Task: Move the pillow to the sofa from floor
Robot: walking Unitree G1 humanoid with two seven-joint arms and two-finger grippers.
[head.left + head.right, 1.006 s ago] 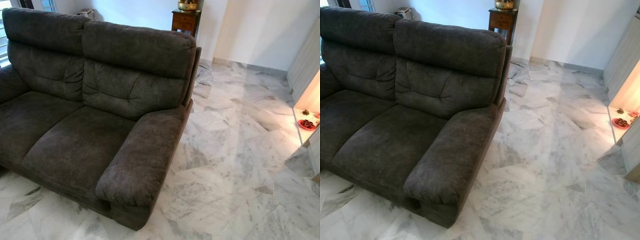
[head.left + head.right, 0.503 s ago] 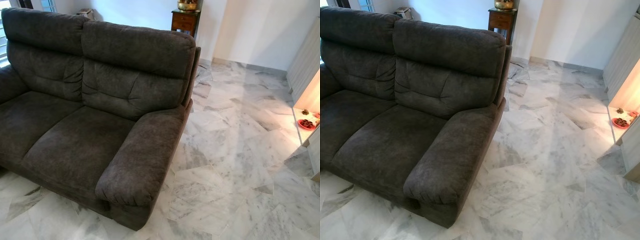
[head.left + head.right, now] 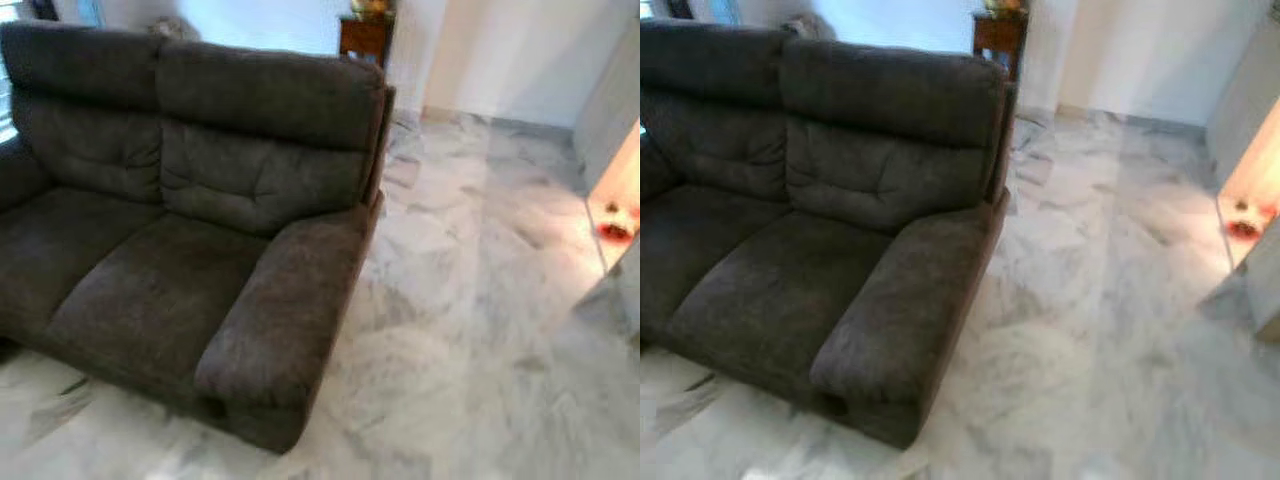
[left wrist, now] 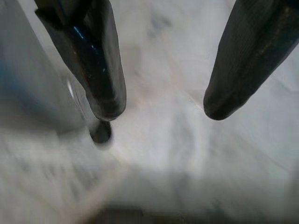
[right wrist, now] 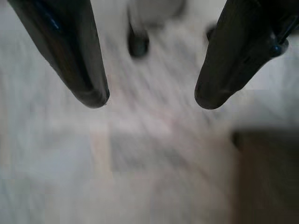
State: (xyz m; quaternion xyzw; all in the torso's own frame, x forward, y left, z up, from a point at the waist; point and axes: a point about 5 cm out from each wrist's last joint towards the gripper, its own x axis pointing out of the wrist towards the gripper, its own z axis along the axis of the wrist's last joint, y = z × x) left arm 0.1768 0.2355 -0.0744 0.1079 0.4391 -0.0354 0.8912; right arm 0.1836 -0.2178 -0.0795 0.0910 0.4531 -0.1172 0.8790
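Everything's a bit smeared, so small details are hard to read. The big dark grey sofa (image 3: 190,230) takes up the left side, with its far end cut off at the edge. Its seats and the near armrest (image 3: 285,320) are bare, and the pillow isn't anywhere I can make out, not on the marble floor (image 3: 470,330) beside the sofa either. Behind the sofa's back corner there's a small wooden cabinet (image 3: 366,37), top cropped. Way off to the right of the sofa, a lit shelf (image 3: 612,215) holds something red, too blurry to tell what. The left gripper (image 4: 161,114) and right gripper (image 5: 150,102) each hang over blurry floor, fingers spread apart, holding nothing.
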